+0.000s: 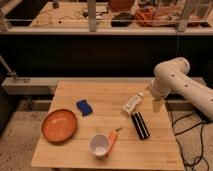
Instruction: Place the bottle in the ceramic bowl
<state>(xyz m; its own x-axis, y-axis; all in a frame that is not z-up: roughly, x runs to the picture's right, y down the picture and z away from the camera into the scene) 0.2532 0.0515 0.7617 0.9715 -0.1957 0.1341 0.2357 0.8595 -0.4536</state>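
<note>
Nearest us on the wooden desk stands a white cup with an orange carrot-like piece just beside it, both to the right of the ceramic bowl, which sits near the desk's left edge. Farther right of the bowl lies a black ribbed bar, and behind the bowl, slightly right, a blue sponge. Farther back, well to the right of the bowl, we see the bottle lying on its side on the desk, with the gripper near its cap end, jaws wide and holding nothing.
</note>
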